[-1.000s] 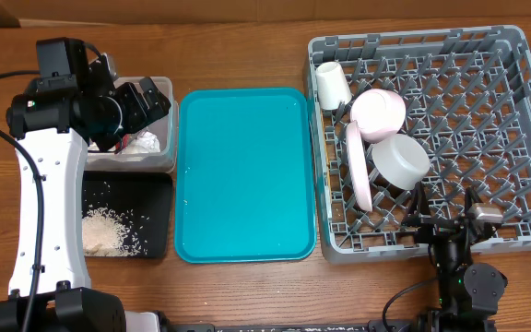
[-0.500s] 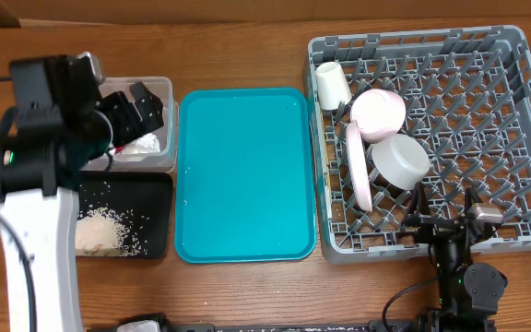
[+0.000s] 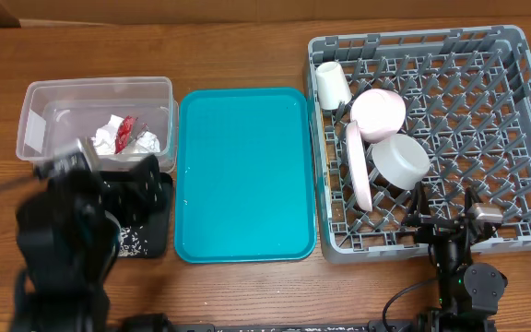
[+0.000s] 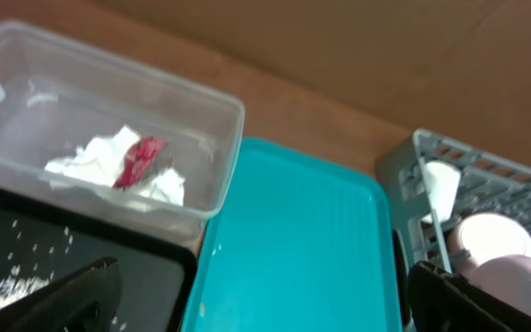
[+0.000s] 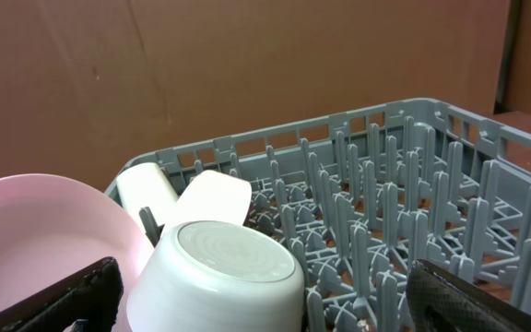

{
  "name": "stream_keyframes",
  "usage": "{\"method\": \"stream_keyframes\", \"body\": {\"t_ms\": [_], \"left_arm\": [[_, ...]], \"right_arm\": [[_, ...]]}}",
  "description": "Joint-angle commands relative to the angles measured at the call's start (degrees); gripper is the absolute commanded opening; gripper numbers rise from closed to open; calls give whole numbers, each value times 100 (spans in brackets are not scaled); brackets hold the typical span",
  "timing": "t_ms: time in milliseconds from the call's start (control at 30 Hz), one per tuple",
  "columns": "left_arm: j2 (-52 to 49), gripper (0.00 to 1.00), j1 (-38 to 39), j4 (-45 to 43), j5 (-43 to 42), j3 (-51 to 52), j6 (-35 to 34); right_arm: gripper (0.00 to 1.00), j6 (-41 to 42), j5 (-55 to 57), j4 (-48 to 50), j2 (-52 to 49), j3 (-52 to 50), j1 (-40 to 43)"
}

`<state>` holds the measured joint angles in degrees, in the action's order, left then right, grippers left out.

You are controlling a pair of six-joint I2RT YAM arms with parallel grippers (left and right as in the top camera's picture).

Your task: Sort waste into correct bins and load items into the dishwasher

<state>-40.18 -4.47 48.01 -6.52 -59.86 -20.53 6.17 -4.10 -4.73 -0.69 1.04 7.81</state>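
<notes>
The white napkin (image 3: 111, 138) and red wrapper (image 3: 126, 125) lie in the clear tub (image 3: 35, 92), also in the left wrist view (image 4: 136, 161). Rice grains (image 3: 135, 242) lie in the black tray (image 3: 166, 221), mostly hidden by my left arm. My left gripper (image 3: 141, 184) is open and empty (image 4: 265, 314) over the black tray's right side. The cream cup (image 3: 331, 86), pink bowl (image 3: 379, 112), whitish-grey bowl (image 3: 400, 160) and upright plate (image 3: 359, 164) sit in the grey rack (image 3: 514, 55). My right gripper (image 3: 445, 221) is open and empty (image 5: 265, 309) at the rack's front edge.
The teal serving tray (image 3: 245, 175) lies between the bins and the rack, with nothing on it. The rack's right half holds only upright pegs (image 5: 385, 212). A brown cardboard wall stands behind the table.
My left arm has pulled back from the clear tub toward the table's front edge, leaving the napkin and wrapper uncovered in the tub. The right arm has not moved.
</notes>
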Motion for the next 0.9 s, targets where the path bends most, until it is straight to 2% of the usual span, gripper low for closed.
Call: {"method": "stream_keyframes", "body": {"t_ms": [0, 233, 267, 333, 367, 533, 767, 867], "left_arm": [[944, 100, 44, -540, 116, 988, 125], [2487, 100, 42, -2280, 63, 2859, 98], [2839, 100, 44, -2844, 46, 3344, 52], [3139, 100, 44, -3436, 46, 3814, -39], [3414, 100, 44, -4072, 48, 4295, -168], [3901, 100, 44, -5252, 52, 5217, -284], [4000, 100, 63, -5482, 229, 5901, -199], [4000, 100, 256, -4940, 656, 5958, 96]], "right_arm": [[100, -22, -7, 28, 52, -59, 20], [100, -22, -7, 28, 52, -59, 20], [100, -22, -7, 28, 52, -59, 20], [100, -22, -7, 28, 52, -59, 20], [100, -22, -7, 31, 52, -59, 20], [100, -22, -7, 28, 52, -59, 20], [100, -22, -7, 28, 52, -59, 20], [100, -22, -7, 28, 52, -59, 20]]}}
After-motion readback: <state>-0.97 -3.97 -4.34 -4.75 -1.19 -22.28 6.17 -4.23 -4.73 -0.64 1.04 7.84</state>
